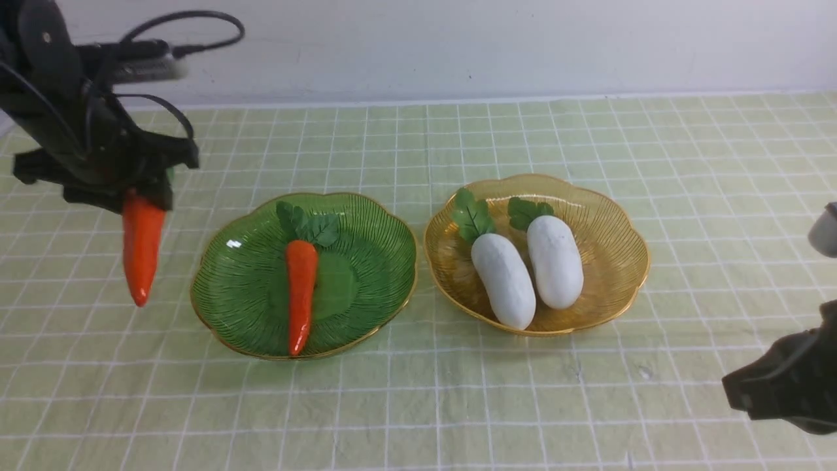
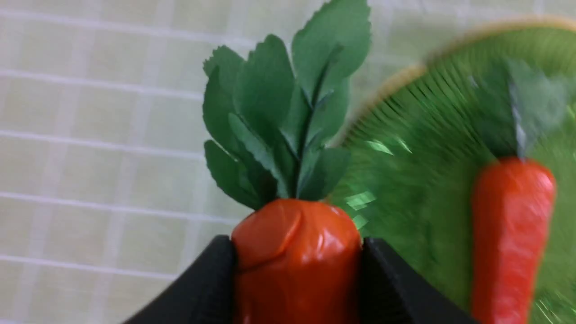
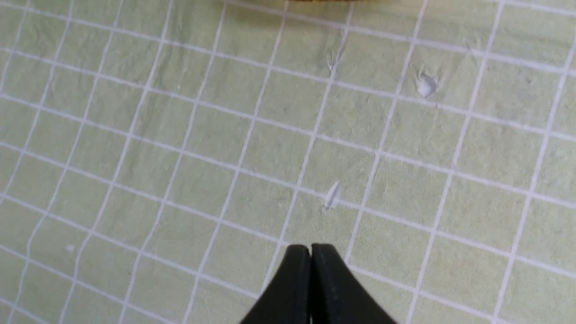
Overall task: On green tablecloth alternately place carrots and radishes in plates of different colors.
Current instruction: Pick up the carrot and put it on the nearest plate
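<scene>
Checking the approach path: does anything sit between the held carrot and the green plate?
Nothing visible. Only bare cloth separates the held carrot from the green plate; another carrot already lies across its middle, leaving both sides free.

Blurry, edge-cropped green plate [image 2: 418, 189]

Left arm [image 1: 59, 98] is all matte black and blocky, and a black cable [image 1: 196, 12] loops off its top beside a grey cylinder [image 1: 147, 69]. Right arm [image 1: 785, 386], black casing too, with a pale grey rounded piece [image 1: 825, 229] above. Right pincer [image 3: 310, 252] — two smooth black fingers [image 3: 288, 292] tapering to narrow tips.
</scene>
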